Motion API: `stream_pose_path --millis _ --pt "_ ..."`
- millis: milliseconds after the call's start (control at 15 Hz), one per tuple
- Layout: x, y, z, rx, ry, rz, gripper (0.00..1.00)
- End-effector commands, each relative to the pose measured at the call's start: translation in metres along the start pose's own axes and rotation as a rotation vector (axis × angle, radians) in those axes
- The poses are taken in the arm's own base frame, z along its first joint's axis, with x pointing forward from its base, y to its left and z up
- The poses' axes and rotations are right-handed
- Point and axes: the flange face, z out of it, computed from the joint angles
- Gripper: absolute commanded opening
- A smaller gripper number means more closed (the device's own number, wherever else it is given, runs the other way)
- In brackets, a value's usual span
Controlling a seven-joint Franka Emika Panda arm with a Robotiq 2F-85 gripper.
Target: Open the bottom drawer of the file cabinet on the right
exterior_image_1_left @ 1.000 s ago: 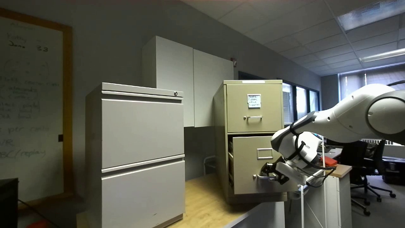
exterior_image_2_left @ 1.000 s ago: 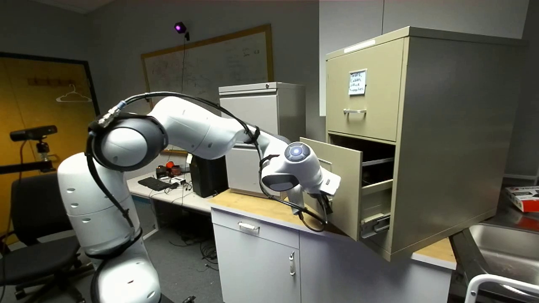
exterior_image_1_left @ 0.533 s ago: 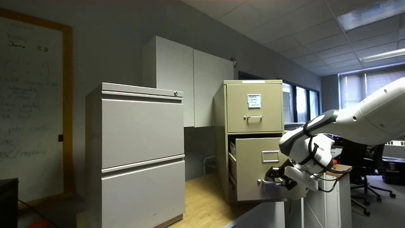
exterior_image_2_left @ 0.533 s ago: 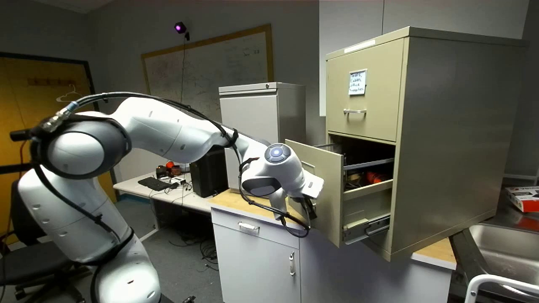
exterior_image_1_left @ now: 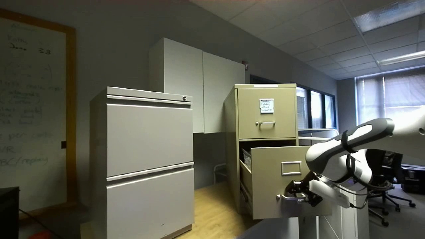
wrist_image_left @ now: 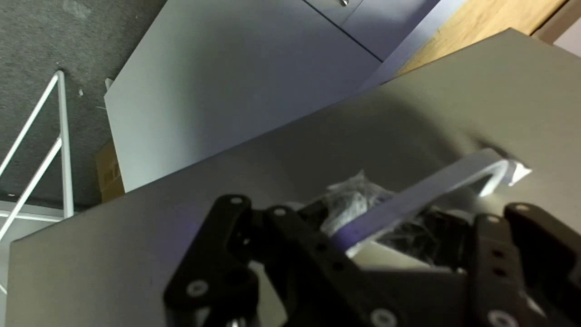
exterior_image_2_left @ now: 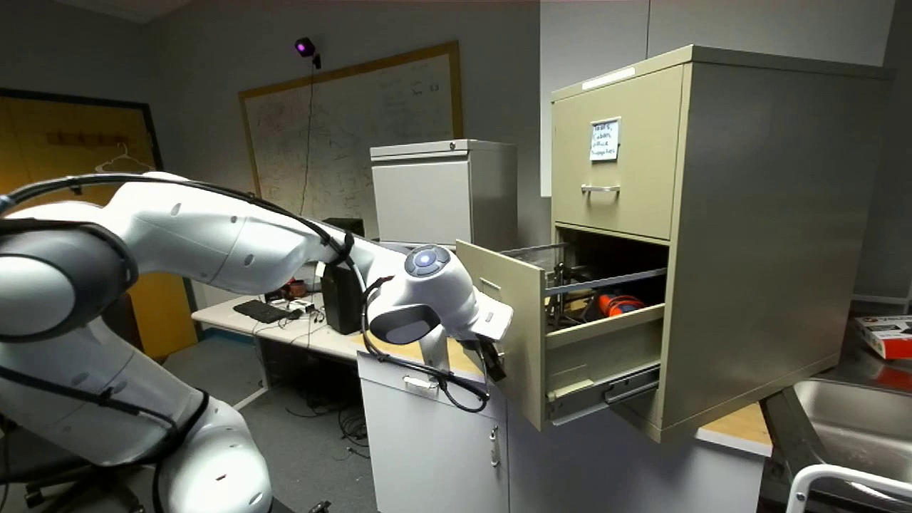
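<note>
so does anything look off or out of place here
Yes: in an exterior view the file cabinet sits askew on the counter, its lower front corner jutting past the counter's front. With the bottom drawer open, that looks odd, perhaps unsteady.

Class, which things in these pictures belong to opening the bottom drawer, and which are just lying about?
Part of the job:
bottom drawer
its handle
beige file cabinet
gripper

Just about the room:
grey cabinet
whiteboard
keyboard
red-and-white box

File cabinet (exterior_image_1_left: 231, 146) (2-drawer, tan), bottom drawer (exterior_image_1_left: 267, 179) open, hand (exterior_image_1_left: 302, 192) at its handle (exterior_image_1_left: 287, 198)
</note>
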Motion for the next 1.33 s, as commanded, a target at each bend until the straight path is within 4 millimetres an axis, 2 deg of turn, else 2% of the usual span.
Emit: stream_pose_path --millis 0,67,200,267,667,733,1067,1267 --pt "-0.072 -0.009 0.018 -0.038 -0.135 -0.050 0.15" --pt "-0.078 -0.008 0.015 -0.043 -0.134 -0.048 0.33" --pt "-0.090 -0.010 0.012 -0.065 -0.134 -0.053 0.45" --pt "-0.062 -0.027 0.014 -0.073 -0.143 -0.052 0.51" --pt "-0.070 -0.057 0.008 -0.174 -0.018 0.016 0.97" --pt "-0.071 -0.061 0.004 -0.205 0.013 0.030 1.00" --pt "-0.088 -0.083 -0.029 -0.336 0.166 0.097 1.00" --pt "-0.105 -0.110 -0.056 -0.374 0.257 0.115 1.00"
